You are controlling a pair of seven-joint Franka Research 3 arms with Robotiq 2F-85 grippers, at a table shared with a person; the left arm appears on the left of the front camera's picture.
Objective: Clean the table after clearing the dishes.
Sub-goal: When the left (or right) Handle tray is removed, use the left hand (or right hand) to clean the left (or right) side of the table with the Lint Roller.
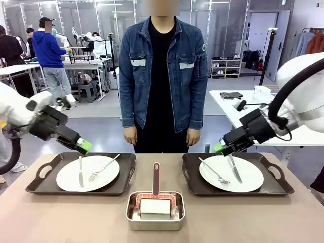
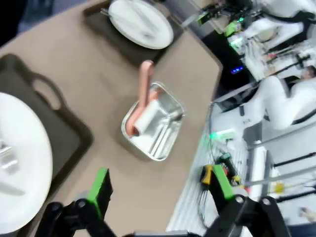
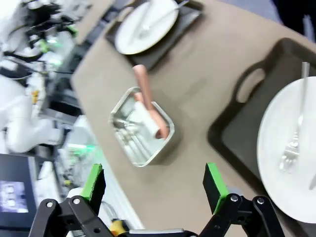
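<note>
Front, tabletop: The beige tabletop (image 1: 61,217) is spread across the bottom. A person (image 1: 162,76) is seen standing behind it at 12 o'clock.
Front, dishes: The left plate (image 1: 68,179) is set on the left tray (image 1: 125,169), at 10 o'clock from the steel pan (image 1: 132,215). The right plate (image 1: 250,177) is set on the right tray (image 1: 192,177), at 2 o'clock from the pan. A knife (image 1: 80,171) and a fork (image 1: 104,168) are laid on the left plate, and the same is seen on the right plate.
Front, pan: A roller (image 1: 156,182) with a pink handle is laid in it.
Front, left fingers: The left fingers (image 1: 85,147) are held in the air over the far edge of the left tray, at 12 o'clock from the left plate.
Front, right fingers: The right fingers (image 1: 218,147) are held over the far edge of the right tray, at 11 o'clock from the right plate.
Left wrist, fingers: The green tips are held wide apart above the tabletop.
Left wrist, things: The pan and roller are seen in the middle, the left plate at 9 o'clock and the right plate at 12 o'clock.
Right wrist, fingers: The green tips are held wide apart here too.
Right wrist, things: The pan is seen in the middle, the right plate at 3 o'clock and the left plate at 12 o'clock.
</note>
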